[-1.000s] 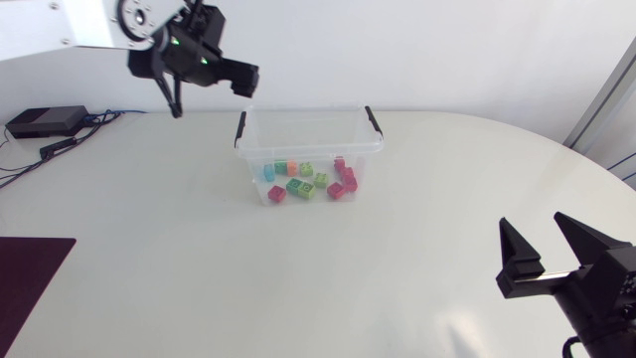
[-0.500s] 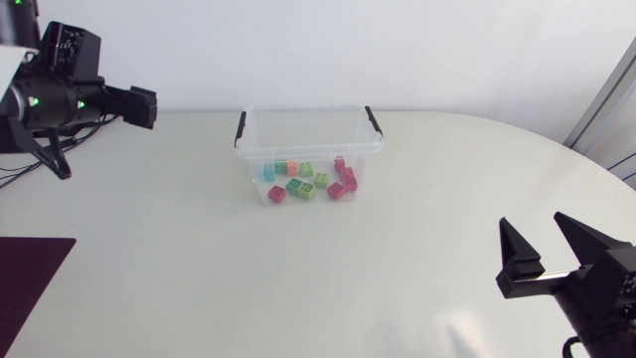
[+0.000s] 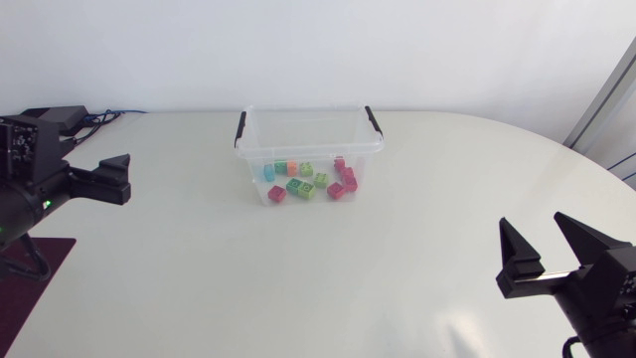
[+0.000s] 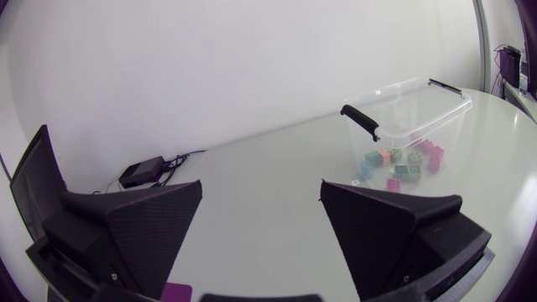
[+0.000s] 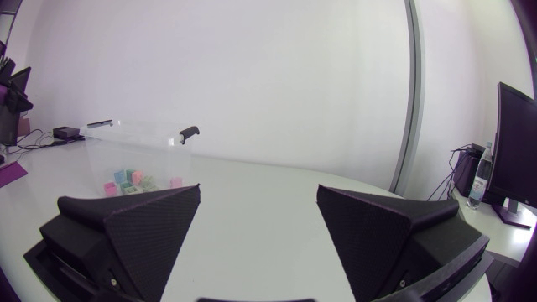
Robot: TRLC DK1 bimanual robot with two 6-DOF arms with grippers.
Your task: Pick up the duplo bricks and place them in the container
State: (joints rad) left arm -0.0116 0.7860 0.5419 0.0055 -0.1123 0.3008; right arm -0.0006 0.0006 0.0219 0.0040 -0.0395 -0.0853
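Note:
A clear plastic container (image 3: 309, 132) with black handles stands at the middle back of the table. Several duplo bricks (image 3: 308, 180), red, green, orange, pink and blue, lie on its floor. My left gripper (image 3: 121, 179) hangs above the table's left side, far from the container, open and empty. In the left wrist view the container (image 4: 409, 105) and bricks (image 4: 403, 159) lie well ahead of the open left gripper (image 4: 260, 191). My right gripper (image 3: 535, 231) hangs open and empty at the front right. From the right wrist view the container (image 5: 143, 132) is far ahead of the right gripper (image 5: 258, 197).
A black box (image 3: 48, 120) with cables sits at the back left corner. A dark purple mat (image 3: 28, 273) lies at the front left edge. The table's curved edge runs along the right side.
My left arm has swung from above the container's back left corner out to the left and toward the front. The right arm and the bricks have not moved.

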